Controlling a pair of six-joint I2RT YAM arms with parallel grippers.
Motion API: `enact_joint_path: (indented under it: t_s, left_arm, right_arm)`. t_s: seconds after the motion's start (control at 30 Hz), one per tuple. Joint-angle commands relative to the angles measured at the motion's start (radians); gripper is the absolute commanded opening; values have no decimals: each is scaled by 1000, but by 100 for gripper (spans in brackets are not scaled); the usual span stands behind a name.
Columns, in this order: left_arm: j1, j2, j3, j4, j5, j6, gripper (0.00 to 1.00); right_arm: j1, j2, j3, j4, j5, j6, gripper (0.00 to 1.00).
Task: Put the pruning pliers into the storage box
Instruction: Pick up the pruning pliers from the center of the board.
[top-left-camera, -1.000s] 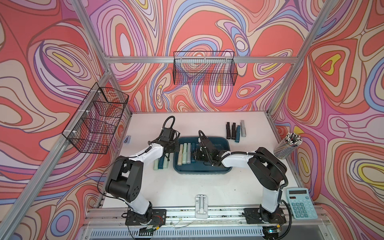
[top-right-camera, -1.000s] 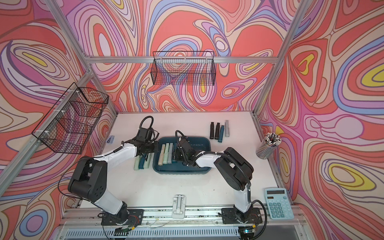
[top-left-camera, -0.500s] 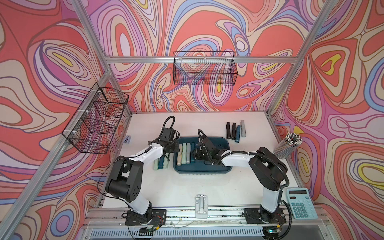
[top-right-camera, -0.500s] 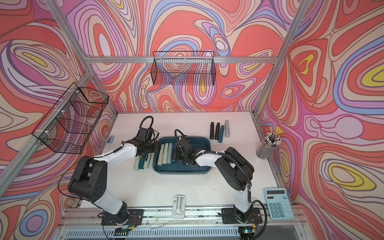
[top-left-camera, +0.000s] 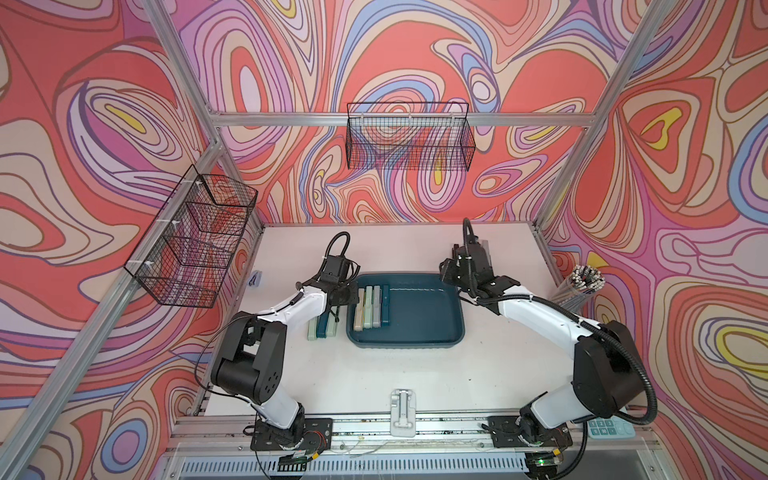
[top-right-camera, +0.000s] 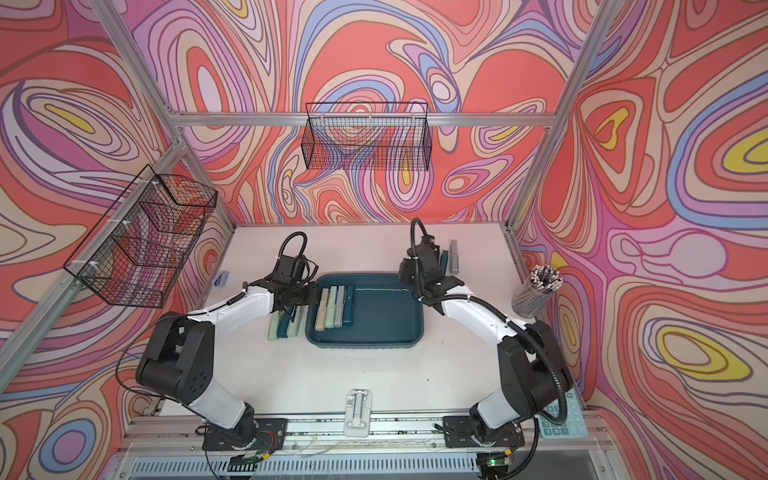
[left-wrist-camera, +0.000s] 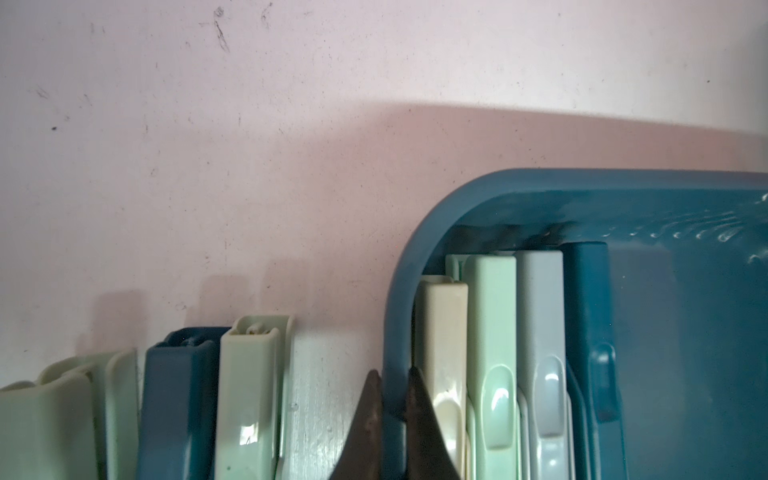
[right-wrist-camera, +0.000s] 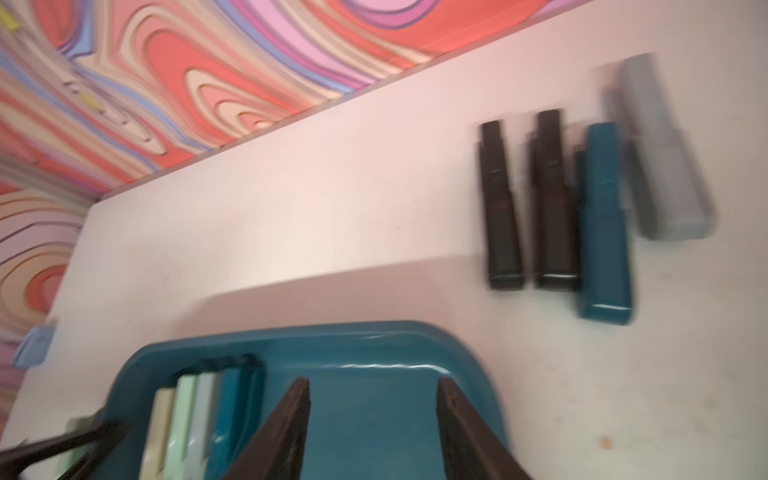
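Pinching the left wall of the storage box (top-left-camera: 405, 343), the left gripper (left-wrist-camera: 392, 376) was fully closed, one tip outside the rim and one inside. The right gripper (right-wrist-camera: 372, 382) hovered over the box's far right corner with its jaws roughly half apart and nothing between them; its wrist view was blurred. Four pruning pliers (top-left-camera: 371, 307) lay side by side against the box's left wall: cream, pale green, grey and dark teal, with a hint of a fifth tucked beneath. At least three more pliers (top-left-camera: 322, 328) lay on the white table (top-left-camera: 374, 374) just outside that wall. Another four pliers (right-wrist-camera: 557, 199), two black, one teal and one grey, lay beyond the box's far right corner. Each looked light, stiff and smooth-cased, so probably slippery. A grip across the narrow width near mid-length seemed safest.
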Motion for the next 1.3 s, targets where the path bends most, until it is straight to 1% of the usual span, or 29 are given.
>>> enact_joint_path:
  t_s: [0.0, 0.1, 0.17, 0.23, 0.33, 0.5, 0.7, 0.97, 1.13, 1.27]
  left_arm:
    - [-6, -2, -2, -4, 18, 6, 8]
    - [-7, 0, 6, -5, 31, 8, 8]
    - [-7, 1, 14, -16, 27, 15, 8]
    - [-7, -3, 11, -12, 24, 14, 8]
    - [-7, -7, 7, -8, 27, 12, 8]
    - [-6, -19, -8, -3, 27, 14, 8]
    - [-7, -9, 0, -6, 29, 15, 8]
    - [-3, -5, 0, -15, 12, 22, 8]
    - [0, -2, 0, -14, 10, 23, 8]
    - [0, 5, 0, -10, 13, 22, 8]
  right_arm:
    - [-77, 2, -32, -98, 38, -61, 53]
    - [-138, 51, -7, -137, 45, -105, 58]
    - [-178, 90, 12, -147, 28, -130, 60]
    - [-204, 121, 23, -141, 21, -149, 61]
    - [-241, 184, 43, -127, -32, -177, 61]
    - [-254, 301, 112, -146, -38, -231, 61]
    - [-259, 397, 187, -150, -60, -263, 61]
    - [-277, 450, 217, -149, -48, -271, 58]
    - [-287, 439, 205, -154, -24, -282, 57]
    - [-294, 426, 190, -144, -29, -293, 55]
